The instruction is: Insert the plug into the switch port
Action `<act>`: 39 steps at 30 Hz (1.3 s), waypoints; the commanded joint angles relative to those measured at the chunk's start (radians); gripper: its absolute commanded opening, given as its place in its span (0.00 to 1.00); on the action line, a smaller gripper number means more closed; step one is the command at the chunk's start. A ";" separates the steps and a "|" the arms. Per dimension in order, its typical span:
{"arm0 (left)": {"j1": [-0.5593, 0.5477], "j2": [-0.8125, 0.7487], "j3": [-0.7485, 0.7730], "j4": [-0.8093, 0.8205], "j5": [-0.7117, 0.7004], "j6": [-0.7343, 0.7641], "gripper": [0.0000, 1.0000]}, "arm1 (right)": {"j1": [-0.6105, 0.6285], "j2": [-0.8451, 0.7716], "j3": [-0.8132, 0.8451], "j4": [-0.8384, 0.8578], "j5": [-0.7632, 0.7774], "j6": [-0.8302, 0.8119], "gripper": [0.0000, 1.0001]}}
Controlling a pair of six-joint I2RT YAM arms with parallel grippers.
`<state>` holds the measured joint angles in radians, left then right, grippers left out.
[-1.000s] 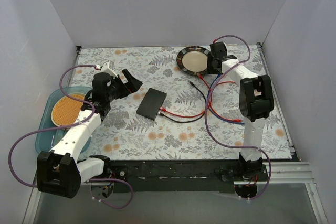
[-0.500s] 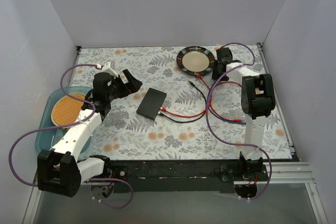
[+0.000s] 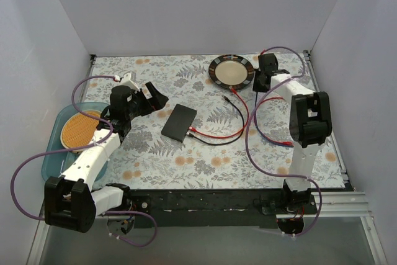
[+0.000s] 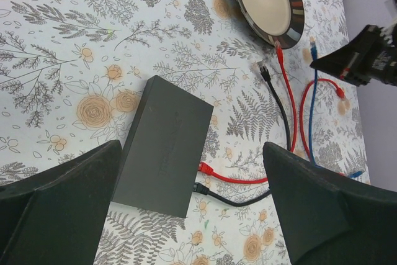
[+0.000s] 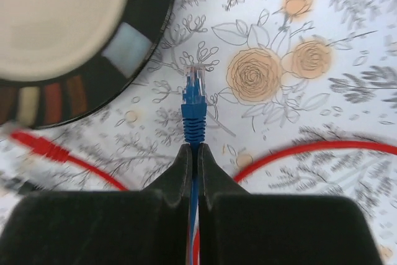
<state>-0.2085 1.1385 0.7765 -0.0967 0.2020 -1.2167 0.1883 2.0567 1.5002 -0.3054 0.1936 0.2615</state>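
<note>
Beside the plate (image 5: 155, 4), the right claw (image 5: 193, 148) clamps the blue plug (image 5: 193, 91) by its cable, well apart from the switch (image 3: 179, 122); carrying and insertion are left, with the left claw (image 3: 156, 98) wide open

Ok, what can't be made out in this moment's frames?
- Switch ports: too small in the top view; the left wrist view shows only the lid of the black box.
- Cable behind the blue plug: right wrist view, hidden by the right gripper, jaws shut.
- Plate: right wrist view, cut by the frame edge.
</note>
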 commanded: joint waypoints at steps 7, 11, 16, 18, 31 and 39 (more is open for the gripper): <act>0.003 -0.033 0.007 0.029 0.017 0.016 0.98 | 0.008 -0.605 0.005 0.121 -0.131 -0.081 0.01; 0.003 -0.036 0.012 0.023 0.048 0.019 0.98 | 0.010 -0.860 -0.110 0.294 -0.247 -0.080 0.01; 0.003 -0.074 -0.005 0.041 0.077 0.028 0.98 | 0.011 -1.017 -0.225 0.358 -0.331 -0.113 0.01; 0.003 -0.080 -0.011 0.063 0.114 0.028 0.98 | 0.010 -1.023 -0.227 0.309 -0.420 -0.151 0.01; 0.004 -0.040 -0.078 0.238 0.463 -0.013 0.98 | 0.138 -0.887 -0.612 0.218 -0.832 -0.257 0.01; 0.000 0.013 -0.244 0.581 0.668 -0.162 0.89 | 0.399 -0.753 -0.676 0.361 -0.821 -0.209 0.01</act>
<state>-0.2085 1.1385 0.6006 0.2733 0.7227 -1.3037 0.5468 1.2842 0.8410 -0.1009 -0.5720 0.0231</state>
